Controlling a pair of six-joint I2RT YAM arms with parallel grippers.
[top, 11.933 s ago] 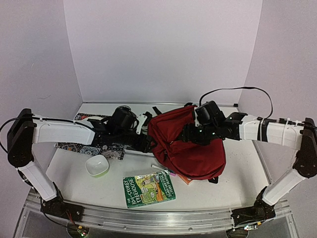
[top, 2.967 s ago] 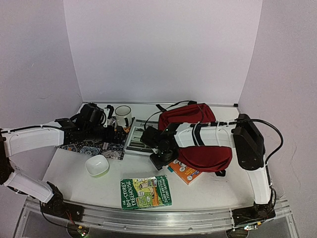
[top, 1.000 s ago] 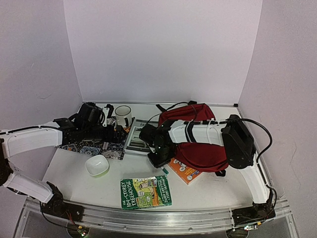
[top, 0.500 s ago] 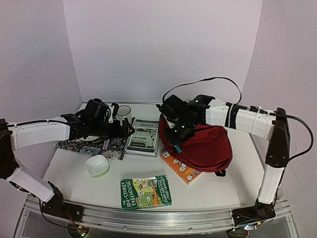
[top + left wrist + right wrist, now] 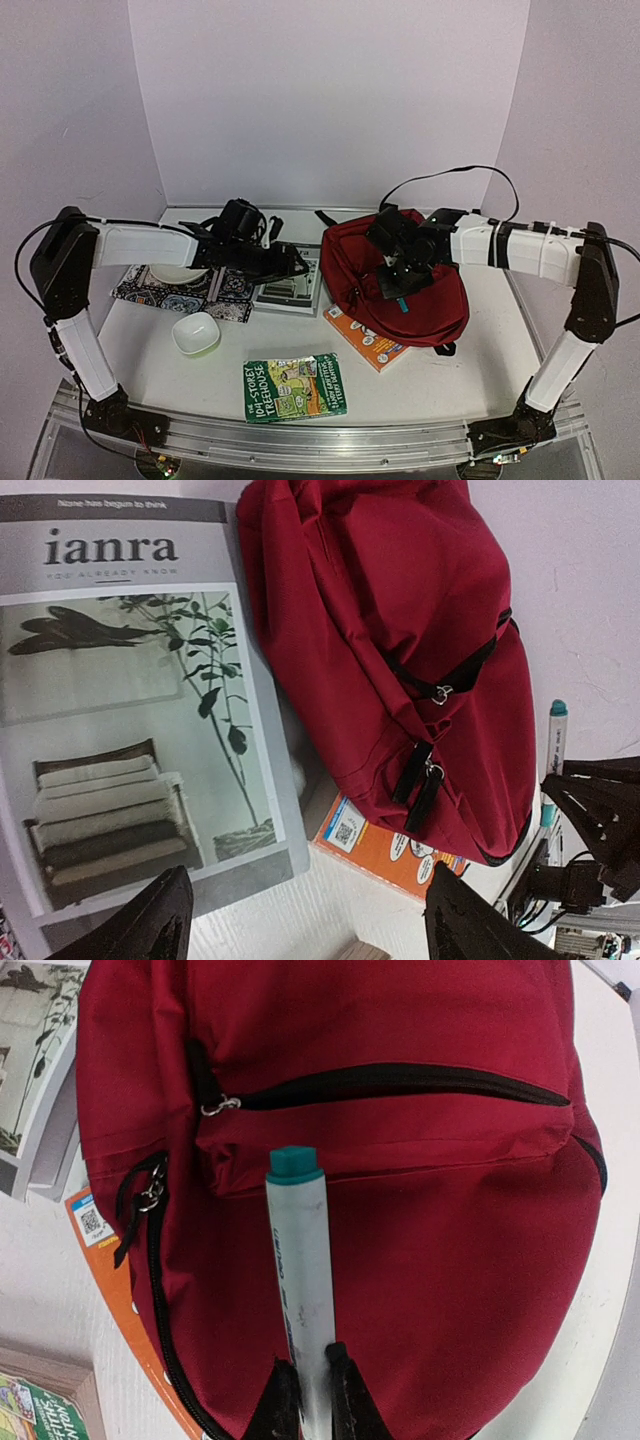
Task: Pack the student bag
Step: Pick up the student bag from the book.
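Right gripper (image 5: 398, 284) has swung back over the bag (image 5: 425, 315), centre-right of the top view, clamped on a marker (image 5: 300, 1250) pointing at the front pocket, presumably to stow it; left gripper (image 5: 292, 268), jaws wide and empty, hovers above the magazine (image 5: 130, 730).

The grey magazine (image 5: 140, 710) is headed "ianra", and the green book (image 5: 296, 386) reads "STOREY TREEHOUSE".

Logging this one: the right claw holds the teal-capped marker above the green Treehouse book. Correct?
No. The right claw holds the teal-capped marker above the dark red backpack, as the right wrist view shows; the green Treehouse book lies apart, nearer the robot.
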